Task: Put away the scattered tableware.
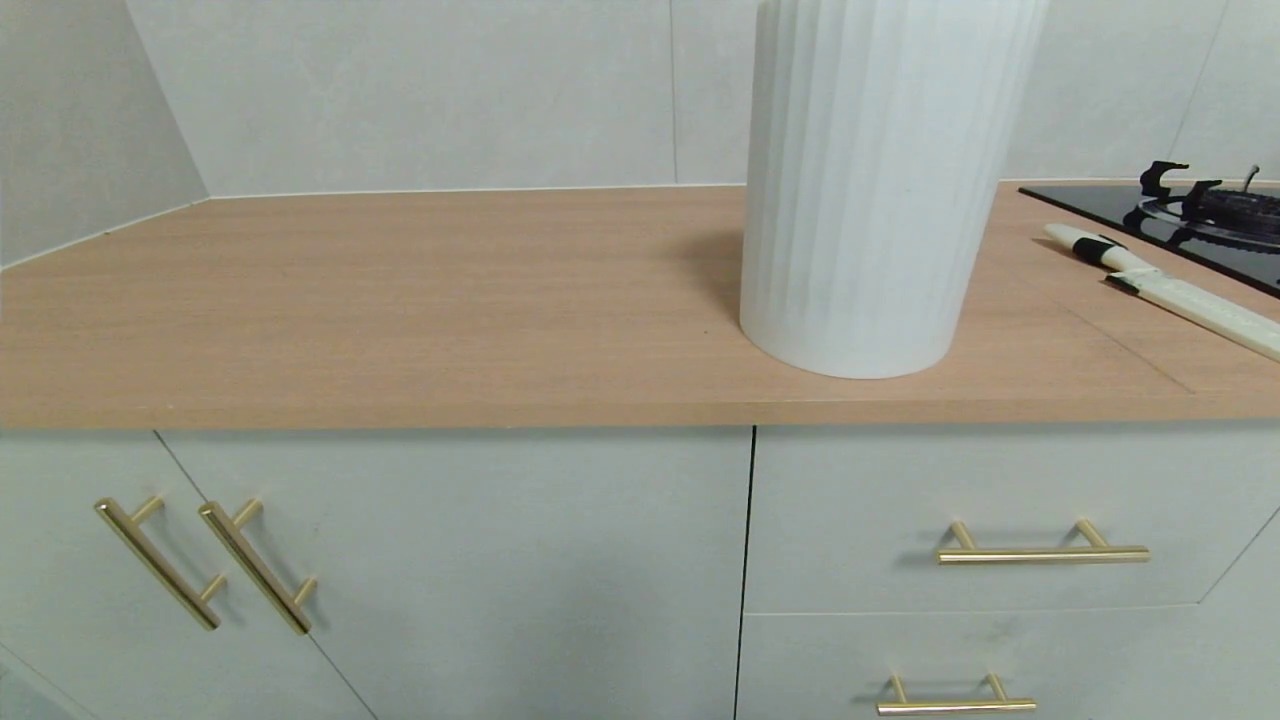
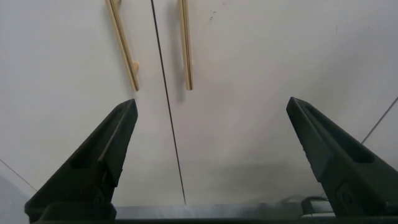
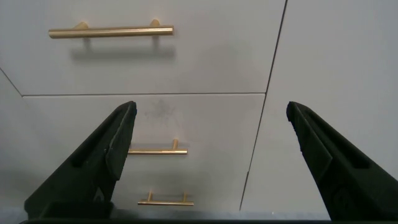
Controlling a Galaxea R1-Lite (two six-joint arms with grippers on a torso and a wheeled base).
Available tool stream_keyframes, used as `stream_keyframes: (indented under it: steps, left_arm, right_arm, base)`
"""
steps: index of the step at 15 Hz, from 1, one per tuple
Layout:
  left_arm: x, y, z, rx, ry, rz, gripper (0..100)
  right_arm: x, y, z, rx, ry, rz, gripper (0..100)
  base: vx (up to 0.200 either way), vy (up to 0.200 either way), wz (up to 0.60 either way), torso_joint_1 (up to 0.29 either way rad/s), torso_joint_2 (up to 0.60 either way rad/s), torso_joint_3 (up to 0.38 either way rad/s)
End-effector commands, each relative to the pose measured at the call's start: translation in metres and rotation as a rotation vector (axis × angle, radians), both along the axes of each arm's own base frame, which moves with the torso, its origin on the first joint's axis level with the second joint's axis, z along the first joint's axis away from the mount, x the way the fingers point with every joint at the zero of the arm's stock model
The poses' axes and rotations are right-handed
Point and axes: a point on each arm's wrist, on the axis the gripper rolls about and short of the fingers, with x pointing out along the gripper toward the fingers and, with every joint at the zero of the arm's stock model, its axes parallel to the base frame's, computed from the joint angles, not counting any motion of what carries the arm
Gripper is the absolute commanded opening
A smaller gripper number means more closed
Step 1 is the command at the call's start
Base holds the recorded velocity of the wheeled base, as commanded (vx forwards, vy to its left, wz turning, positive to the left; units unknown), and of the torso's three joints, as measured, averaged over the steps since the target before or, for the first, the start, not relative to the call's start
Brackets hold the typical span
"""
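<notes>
A cream-white knife [image 1: 1165, 287] with black bands lies on the wooden countertop [image 1: 400, 300] at the far right, beside the stove. A tall white ribbed container [image 1: 870, 180] stands on the counter right of centre. My left gripper [image 2: 211, 112] is open, low in front of the cabinet doors with gold handles [image 2: 127, 50]. My right gripper [image 3: 211, 115] is open too, facing the drawer fronts and their gold handles [image 3: 112, 30]. Nothing sits between either pair of fingers.
A black glass stove [image 1: 1190, 225] with a burner occupies the counter's far right corner. Grey tiled walls close off the back and left. Below the counter are two cabinet doors [image 1: 300, 570] on the left and stacked drawers [image 1: 1000, 520] on the right.
</notes>
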Motion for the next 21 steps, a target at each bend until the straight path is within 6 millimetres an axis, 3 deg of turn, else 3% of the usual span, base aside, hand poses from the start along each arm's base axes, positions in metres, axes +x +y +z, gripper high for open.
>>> stream_keyframes:
  steps: [1,13,21]
  left_arm:
    - [0.0001,0.0000,0.0001,0.000,0.001,0.000,100]
    - [0.0001,0.0000,0.0001,0.000,0.001,-0.002,100]
    - [0.0001,0.0000,0.0001,0.000,0.001,0.000,100]
  right_arm:
    - [0.0001,0.0000,0.0001,0.000,0.001,0.000,100]
    - [0.0001,0.0000,0.0001,0.002,0.001,0.000,100]
    - [0.0001,0.0000,0.0001,0.002,0.001,0.000,100]
  base:
    - [0.000,0.000,0.00,0.000,0.00,0.000]
    - [0.000,-0.183,0.00,0.004,0.00,0.002]
    - [0.000,0.000,0.00,0.000,0.00,0.000]
